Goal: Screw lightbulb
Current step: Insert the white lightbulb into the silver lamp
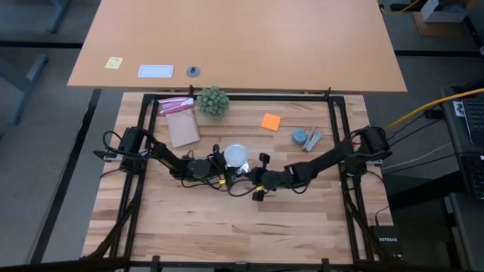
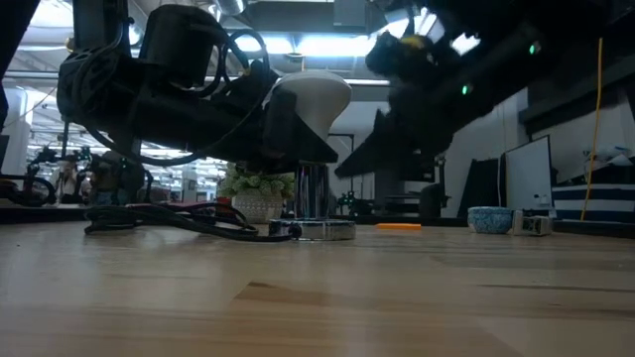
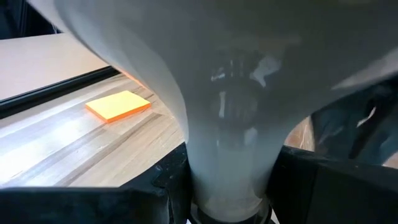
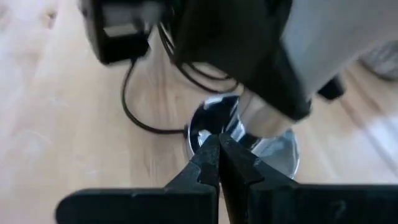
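The lightbulb, a frosted white globe, stands upright with its silvery screw end in the round socket disc at mid-table. My left gripper reaches in from the table's left and is shut on the bulb, whose body fills the left wrist view. My right gripper comes slanting down from the right, fingers shut, its tips just in front of the socket disc and the screw end. My left gripper pinches the bulb's narrow neck, just under the globe, between its two fingers. The fingers come nearly level from the table's left. The bulb stands upright, screw end down in the socket disc. My right gripper's shut tips lie over the disc's rim; whether they touch it I cannot tell.
The socket's thin black cord trails left across the wood. Toward the far edge lie a spiky green ball plant, a brown and pink packet, an orange pad and a blue bowl. Bare wood lies nearer me.
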Available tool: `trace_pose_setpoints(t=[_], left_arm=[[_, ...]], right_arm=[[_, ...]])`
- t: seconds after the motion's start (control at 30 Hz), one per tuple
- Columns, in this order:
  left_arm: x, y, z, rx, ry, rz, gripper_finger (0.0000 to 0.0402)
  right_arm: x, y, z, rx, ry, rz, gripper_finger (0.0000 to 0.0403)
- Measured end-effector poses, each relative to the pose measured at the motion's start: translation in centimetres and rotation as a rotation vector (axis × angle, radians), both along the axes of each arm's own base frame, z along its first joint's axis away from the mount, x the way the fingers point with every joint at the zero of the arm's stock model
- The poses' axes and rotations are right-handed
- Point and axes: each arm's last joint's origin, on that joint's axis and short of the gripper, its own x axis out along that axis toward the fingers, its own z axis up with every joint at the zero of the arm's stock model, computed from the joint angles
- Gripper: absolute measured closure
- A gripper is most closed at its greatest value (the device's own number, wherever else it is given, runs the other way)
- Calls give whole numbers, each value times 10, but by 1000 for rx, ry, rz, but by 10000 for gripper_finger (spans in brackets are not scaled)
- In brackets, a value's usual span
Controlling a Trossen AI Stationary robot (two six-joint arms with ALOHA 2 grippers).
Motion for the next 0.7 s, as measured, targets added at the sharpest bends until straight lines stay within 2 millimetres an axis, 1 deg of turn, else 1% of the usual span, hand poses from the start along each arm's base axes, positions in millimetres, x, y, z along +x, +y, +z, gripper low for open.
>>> trace_pose_setpoints(t=[0.13,0.23,0.37,0.47,0.6,0.7], left_arm=[[0,0,-1,2,9,1,249],[0,0,-1,3,12,2,249],[0,0,-1,3,11,2,249],[0,0,-1,3,11,1,249],[0,0,-1,2,9,1,249],[0,0,-1,2,9,1,249]], right_arm=[[-11,-3,24,-4,7,4,395],[-22,-6,48,5,-16,2,395],[-31,-9,80,16,-128,10,395],[-30,-10,100,-41,-262,14,395],[-22,-19,115,-123,-418,41,395],[-15,-30,115,-101,-456,68,395]])
